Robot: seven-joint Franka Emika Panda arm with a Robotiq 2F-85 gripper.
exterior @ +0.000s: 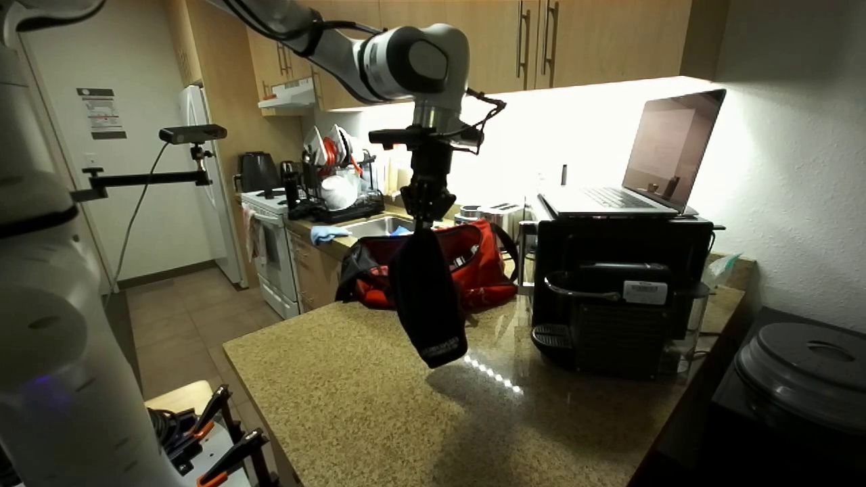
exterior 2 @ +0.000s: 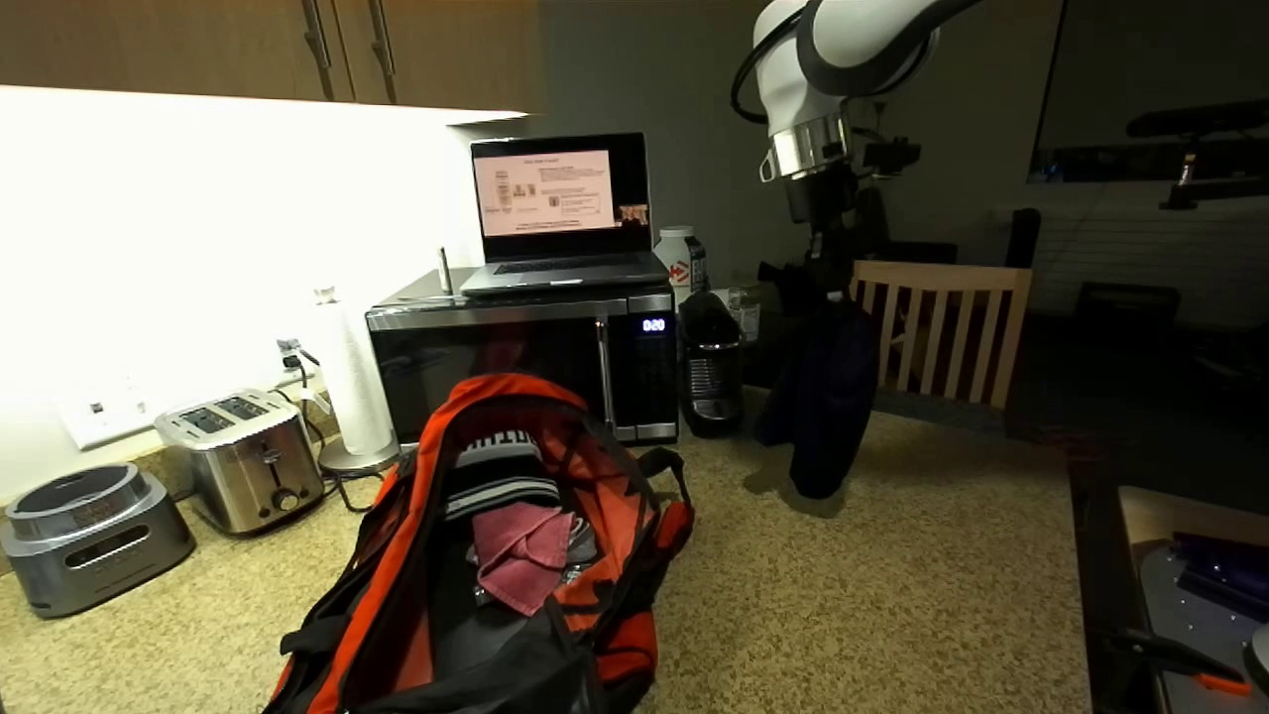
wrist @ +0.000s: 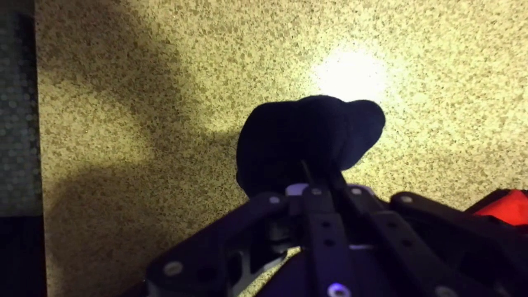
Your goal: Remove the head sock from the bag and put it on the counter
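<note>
Got loads of bare bench (exterior: 352, 385) below and around the dangling sock (exterior: 427, 297), so could come straight down there. Would clear the bag (exterior 2: 600, 486) off to one side, too. Looks blocked behind that in an exterior view: microwave (exterior 2: 496, 347) with laptop (exterior 2: 560, 213) on top, coffee maker (exterior 2: 712, 372) right beside.

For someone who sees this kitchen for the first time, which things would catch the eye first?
Most likely the dark head sock, which hangs from the gripper over the counter. Next, perhaps, the open red and black bag on the counter, with a pink cloth inside. In an exterior view, the bright laptop screen above the microwave also stands out.
</note>
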